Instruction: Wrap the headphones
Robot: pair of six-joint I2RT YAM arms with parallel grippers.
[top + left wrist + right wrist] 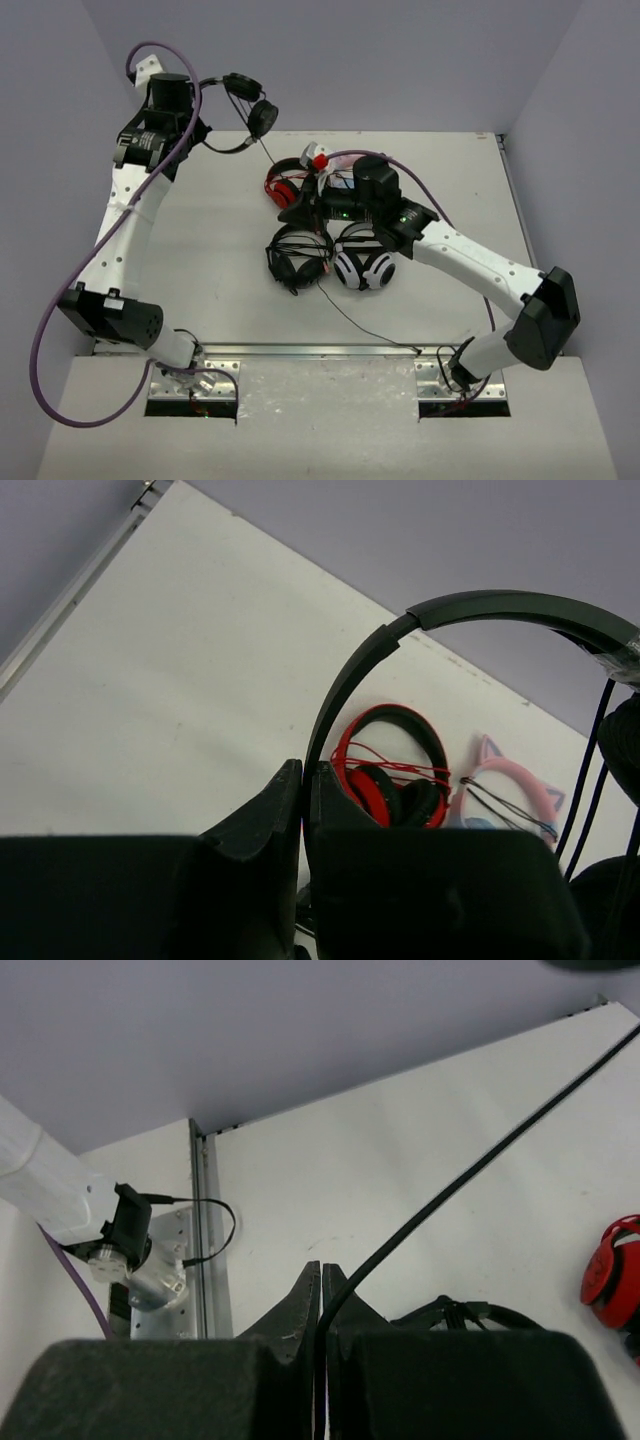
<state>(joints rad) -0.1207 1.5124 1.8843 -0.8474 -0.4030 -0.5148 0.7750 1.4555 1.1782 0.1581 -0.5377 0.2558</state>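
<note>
The small all-black headphones (262,118) hang in the air at the back left, above the table's far edge. My left gripper (200,128) is shut on their thin headband (345,685), which arcs up and to the right from between the fingers. Their long thin cable (275,155) runs down from the cups to my right gripper (300,205), which is shut on it at mid-table. In the right wrist view the cable (480,1165) leaves my right gripper (321,1280) and stretches taut up to the right. Its loose end (370,325) trails toward the near edge.
A red-and-black pair (283,185) (395,770) and a pink cat-ear pair (315,158) (510,790) lie at the back middle. A bigger black over-ear pair (298,255) and a white-and-black pair (365,268) lie under my right arm.
</note>
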